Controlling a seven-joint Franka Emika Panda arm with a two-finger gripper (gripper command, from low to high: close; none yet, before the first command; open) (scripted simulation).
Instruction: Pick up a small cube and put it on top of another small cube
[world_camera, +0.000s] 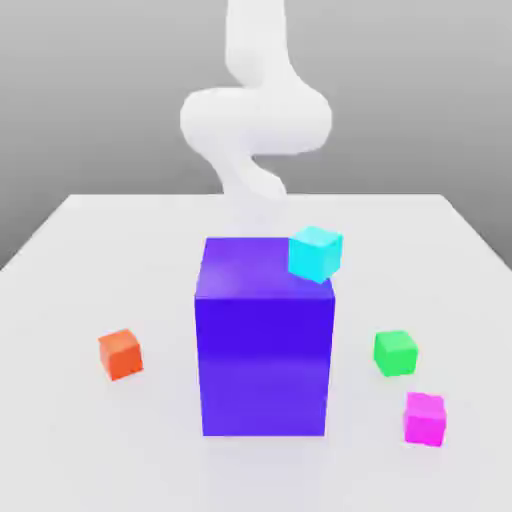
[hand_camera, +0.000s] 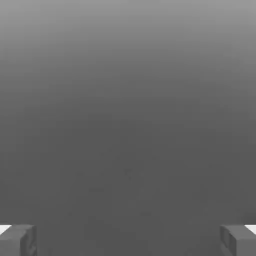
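Observation:
The small magenta-pink cube (world_camera: 425, 418) sits on the white table at the front of the exterior view's right. A green cube (world_camera: 396, 352) lies just behind it, and an orange-red cube (world_camera: 121, 354) lies on the exterior view's left. A cyan cube (world_camera: 316, 252) shows at the upper right corner of the tall purple block (world_camera: 264, 345); whether it rests on the block or stands behind it I cannot tell. In the hand view my gripper (hand_camera: 128, 242) is open, its grey fingertips (hand_camera: 19, 241) far apart with nothing between them against plain grey.
The tall purple block stands in the middle of the white table (world_camera: 70, 430), between the small cubes. The white arm (world_camera: 255, 120) rises behind it at the table's far side.

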